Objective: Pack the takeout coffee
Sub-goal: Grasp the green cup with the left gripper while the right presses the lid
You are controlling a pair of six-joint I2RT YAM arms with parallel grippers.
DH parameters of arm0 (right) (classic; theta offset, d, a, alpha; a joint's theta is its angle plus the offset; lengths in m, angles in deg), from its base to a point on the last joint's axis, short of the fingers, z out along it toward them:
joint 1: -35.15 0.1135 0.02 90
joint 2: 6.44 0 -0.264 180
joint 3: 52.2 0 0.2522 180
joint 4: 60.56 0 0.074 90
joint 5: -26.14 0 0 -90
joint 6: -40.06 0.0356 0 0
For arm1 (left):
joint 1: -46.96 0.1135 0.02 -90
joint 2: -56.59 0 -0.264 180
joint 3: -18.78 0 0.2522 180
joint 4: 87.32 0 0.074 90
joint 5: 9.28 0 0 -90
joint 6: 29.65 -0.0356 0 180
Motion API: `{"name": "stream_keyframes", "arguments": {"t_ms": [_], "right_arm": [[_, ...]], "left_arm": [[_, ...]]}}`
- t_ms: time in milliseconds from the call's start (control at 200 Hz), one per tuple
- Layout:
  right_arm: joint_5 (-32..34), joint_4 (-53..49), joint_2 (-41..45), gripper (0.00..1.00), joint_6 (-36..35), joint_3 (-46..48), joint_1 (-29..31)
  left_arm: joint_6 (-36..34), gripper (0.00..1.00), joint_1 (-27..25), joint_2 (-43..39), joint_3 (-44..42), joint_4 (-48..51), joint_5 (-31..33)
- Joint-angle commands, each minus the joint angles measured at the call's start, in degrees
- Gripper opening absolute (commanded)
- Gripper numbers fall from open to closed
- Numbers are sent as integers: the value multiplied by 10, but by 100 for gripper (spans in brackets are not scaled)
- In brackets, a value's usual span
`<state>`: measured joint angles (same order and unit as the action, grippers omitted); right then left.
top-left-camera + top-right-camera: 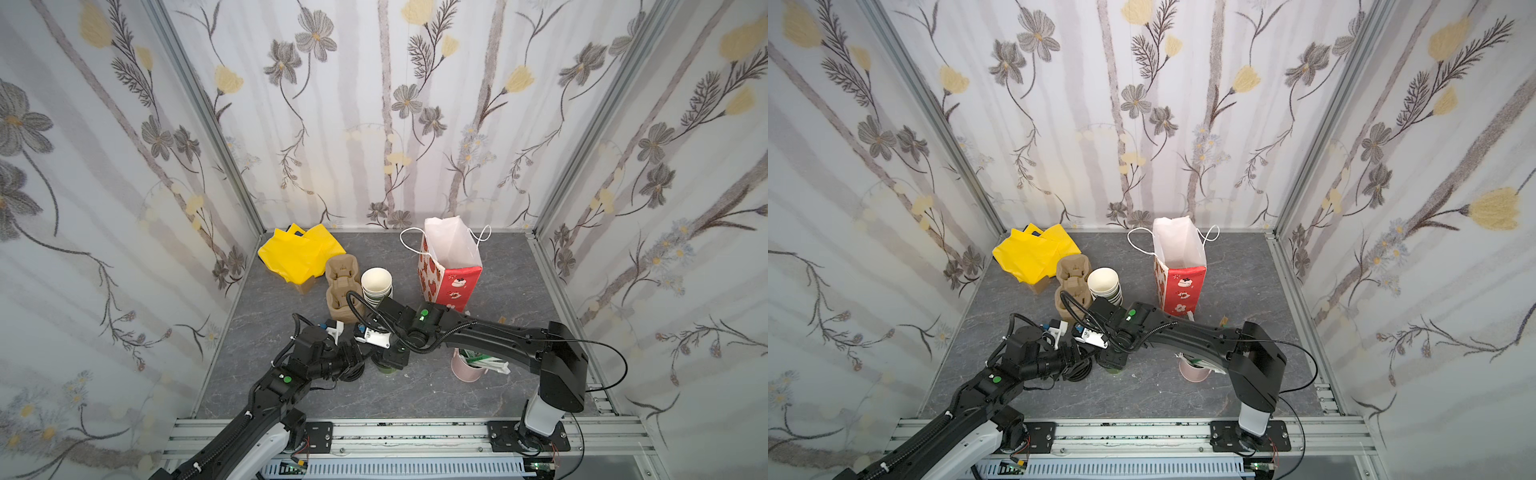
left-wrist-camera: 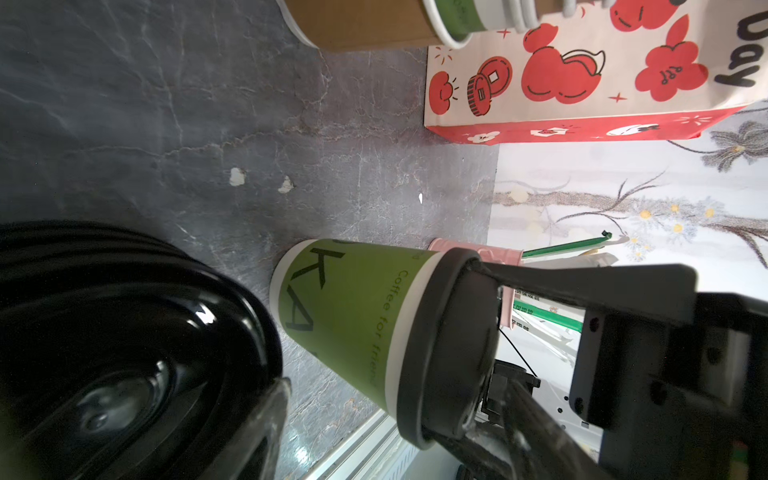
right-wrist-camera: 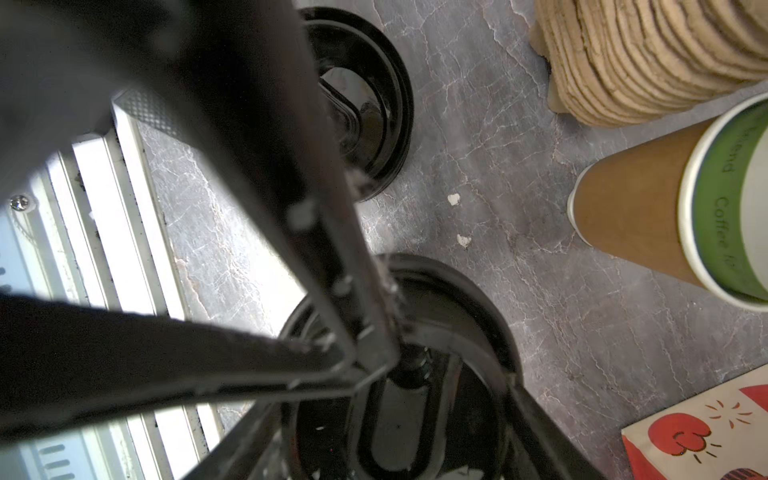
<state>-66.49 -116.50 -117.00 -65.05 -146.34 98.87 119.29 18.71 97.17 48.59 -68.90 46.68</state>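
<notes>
Olive-green paper, tapered: the takeout coffee (image 2: 353, 316) stands upright on the grey marbled bench (image 2: 166, 124), capped with a round matte black lid (image 2: 428, 332). The right tool (image 2: 461, 353) clasps that lid from above. The left wrist view alone shows the cup's print, "Coffee for frien…"; both top views show only a green sliver beneath the right arm (image 1: 478, 332). The left tool (image 1: 351, 363) sits against a glossy stack of black lids (image 2: 124, 353); whether it grips them cannot be told. A red-and-cream paper bag (image 2: 582, 83) reads "Day".

One lidded cup (image 2: 353, 316), two bags (image 1: 451, 286) (image 1: 299, 255), one pink cup (image 1: 467, 372).
</notes>
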Motion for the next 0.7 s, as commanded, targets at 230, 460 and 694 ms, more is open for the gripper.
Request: {"name": "stream_keyframes", "arguments": {"t_ms": [230, 460, 694], "right_arm": [[-12, -1, -4, 69, -12, 30, 2], [-15, 8, -4, 69, -12, 32, 2], [-12, 10, -1, 69, -11, 29, 2]], "left_arm": [[-20, 76, -29, 65, 38, -67, 11], [-26, 72, -37, 88, 52, -76, -1], [-20, 63, -39, 105, 36, -76, 6]]}}
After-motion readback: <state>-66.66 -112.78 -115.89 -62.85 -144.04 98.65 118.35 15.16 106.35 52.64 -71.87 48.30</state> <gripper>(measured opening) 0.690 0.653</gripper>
